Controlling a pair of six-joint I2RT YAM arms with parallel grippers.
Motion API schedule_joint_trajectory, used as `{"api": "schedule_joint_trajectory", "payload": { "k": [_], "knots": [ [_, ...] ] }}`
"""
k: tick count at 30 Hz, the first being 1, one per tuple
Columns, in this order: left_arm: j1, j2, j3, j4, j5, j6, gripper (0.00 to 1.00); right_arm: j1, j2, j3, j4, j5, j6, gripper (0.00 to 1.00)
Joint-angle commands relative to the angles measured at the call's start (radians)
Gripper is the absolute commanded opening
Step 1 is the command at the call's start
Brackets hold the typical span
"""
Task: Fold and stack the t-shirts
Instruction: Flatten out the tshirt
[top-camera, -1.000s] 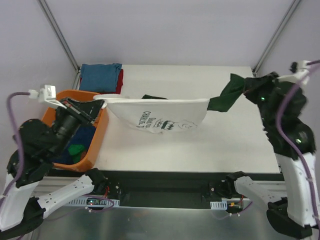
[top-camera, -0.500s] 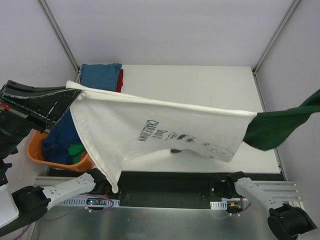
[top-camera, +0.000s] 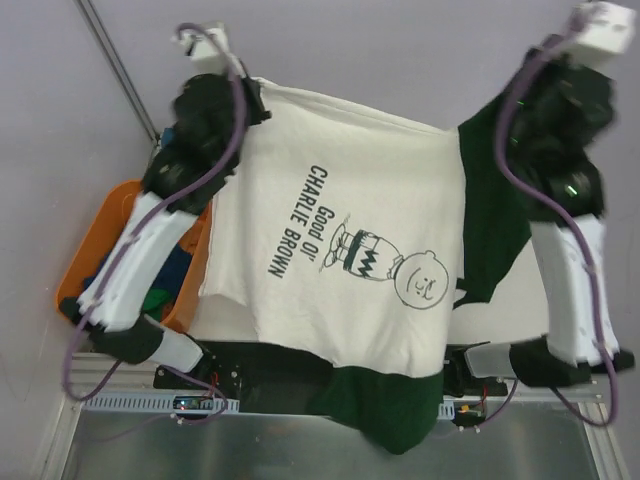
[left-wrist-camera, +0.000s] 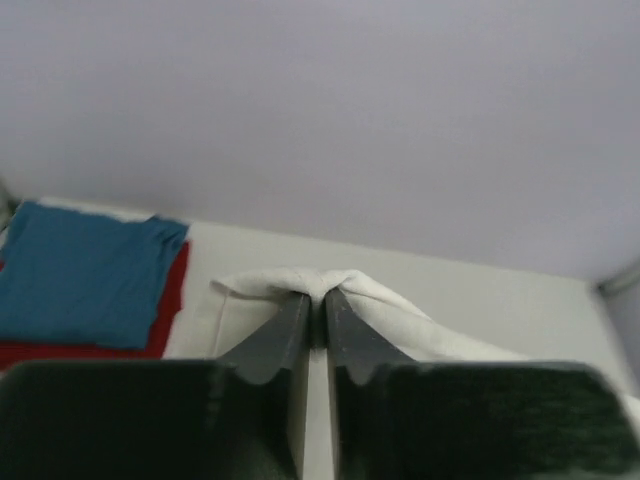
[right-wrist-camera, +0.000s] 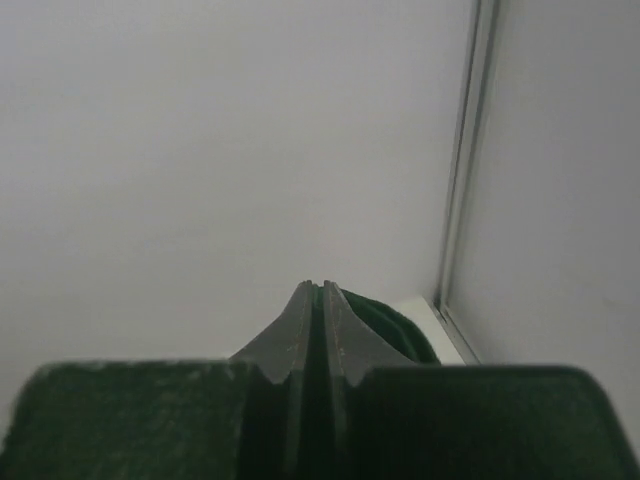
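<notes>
Top external view is showing the cream t-shirt (top-camera: 340, 180) hanging spread between both raised arms. Its soft cloth is draping as a broad, lightly wrinkled sheet above the table (left-wrist-camera: 480, 300), with the black "Good Ol' Charlie Brown" print (top-camera: 330, 240) facing the camera. One dark green sleeve (top-camera: 490, 220) is hanging in long folds beside the right arm, and the second green sleeve (top-camera: 385, 410) is drooping past the near table edge.

The left gripper (left-wrist-camera: 316, 300) is pinching a bunched cream edge between its wedge-shaped fingers, which are pressed together. The right gripper (right-wrist-camera: 313, 295) is clamping dark green fabric in the same way.

At the far left of the table, a folded blue t-shirt (left-wrist-camera: 80, 270) is lying flat on a red t-shirt (left-wrist-camera: 170, 300). The orange plastic basket (top-camera: 95, 235) is sitting under the left arm, holding crumpled blue and green cloth (top-camera: 172, 268).
</notes>
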Motion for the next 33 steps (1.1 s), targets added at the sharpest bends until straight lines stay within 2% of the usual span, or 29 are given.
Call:
{"api": "schedule_joint_trajectory", "payload": {
  "k": [1, 2, 3, 4, 5, 6, 7, 8, 9, 10, 11, 15, 16, 18, 19, 21, 23, 27, 33],
  "knots": [
    [0.154, 0.328, -0.048, -0.019, -0.162, -0.020, 0.14, -0.056, 0.350, -0.055, 0.033, 0.116, -0.081, 0.01],
    [0.166, 0.377, -0.026, -0.022, -0.155, -0.020, 0.29, -0.068, 0.410, -0.026, 0.014, 0.086, -0.072, 0.04],
    [0.172, 0.423, -0.011, -0.025, -0.116, -0.017, 0.55, -0.073, 0.469, 0.003, -0.006, 0.067, -0.066, 0.06],
    [0.175, 0.498, 0.006, -0.040, -0.100, -0.002, 0.70, -0.074, 0.585, 0.037, -0.073, 0.049, -0.047, 0.12],
    [0.175, 0.526, 0.042, -0.054, -0.087, -0.002, 0.88, -0.076, 0.640, 0.141, -0.127, 0.009, -0.038, 0.32],
    [0.177, 0.549, 0.053, -0.065, -0.067, -0.006, 0.99, -0.076, 0.693, 0.190, -0.182, -0.003, -0.027, 0.43],
    [0.175, 0.563, 0.057, -0.072, -0.012, -0.011, 0.99, -0.076, 0.758, 0.224, -0.264, -0.010, -0.009, 0.52],
    [0.174, 0.563, 0.046, -0.075, 0.007, -0.017, 0.99, -0.074, 0.771, 0.243, -0.285, -0.011, 0.015, 0.88],
    [0.172, 0.559, 0.035, -0.077, 0.025, -0.025, 0.99, -0.074, 0.770, 0.216, -0.294, -0.010, 0.029, 0.96],
    [0.172, 0.537, 0.021, -0.077, 0.067, -0.035, 0.99, -0.076, 0.735, 0.176, -0.293, -0.010, 0.043, 0.99],
    [0.169, 0.522, -0.018, -0.077, 0.081, -0.045, 0.99, -0.078, 0.704, 0.133, -0.290, -0.013, 0.078, 0.97],
    [0.160, 0.424, -0.176, -0.077, 0.209, -0.118, 0.99, -0.076, 0.493, -0.161, -0.291, -0.091, 0.190, 0.97],
    [0.159, 0.380, -0.215, -0.077, 0.232, -0.153, 0.99, -0.076, 0.398, -0.291, -0.307, -0.108, 0.227, 0.97],
    [0.154, 0.329, -0.342, -0.077, 0.309, -0.195, 0.99, -0.076, 0.302, -0.442, -0.334, -0.201, 0.323, 0.97],
    [0.149, 0.278, -0.386, -0.075, 0.337, -0.238, 0.99, -0.076, 0.215, -0.592, -0.349, -0.232, 0.357, 0.97],
    [0.142, 0.232, -0.509, -0.075, 0.395, -0.275, 0.99, -0.076, 0.140, -0.721, -0.356, -0.379, 0.408, 0.97],
    [0.119, 0.172, -0.616, -0.074, 0.404, -0.312, 0.99, -0.068, 0.061, -0.887, -0.356, -0.497, 0.465, 0.97],
    [0.073, 0.086, -0.778, -0.072, 0.392, -0.364, 0.99, -0.039, -0.014, -1.070, -0.344, -0.530, 0.517, 0.97],
    [0.053, 0.014, -0.969, -0.013, 0.411, -0.413, 0.99, -0.039, 0.007, -1.121, -0.362, -0.507, 0.542, 0.97]
  ]
}}
